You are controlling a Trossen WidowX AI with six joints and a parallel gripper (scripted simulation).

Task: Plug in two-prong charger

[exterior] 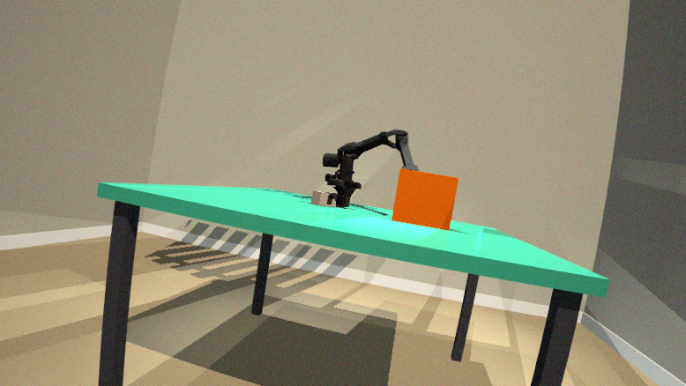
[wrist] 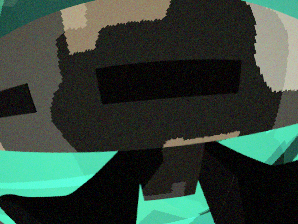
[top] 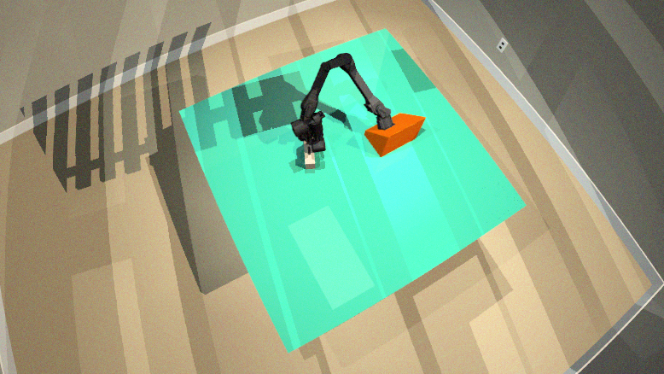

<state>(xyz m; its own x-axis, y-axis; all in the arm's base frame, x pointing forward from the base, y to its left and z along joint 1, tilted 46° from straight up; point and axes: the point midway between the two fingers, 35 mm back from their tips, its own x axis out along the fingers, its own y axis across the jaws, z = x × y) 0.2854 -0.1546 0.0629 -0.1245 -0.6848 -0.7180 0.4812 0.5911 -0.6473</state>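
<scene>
The pale power strip lies on the table, mostly in shadow in the wrist view. Its upper side shows a wide black rectangle and part of another at the left edge. My gripper is low over the table at the strip, shut on a small dark brown block, the charger. The charger is against or just beside the strip's near edge, below the wide rectangle in the wrist view. Its prongs and the outlet holes cannot be made out, so I cannot tell whether any prong is inside.
A large orange block stands on the green table, where the other end of the arm meets it in the top view. A pale rectangle marks the table's front part. A wall outlet is off the table.
</scene>
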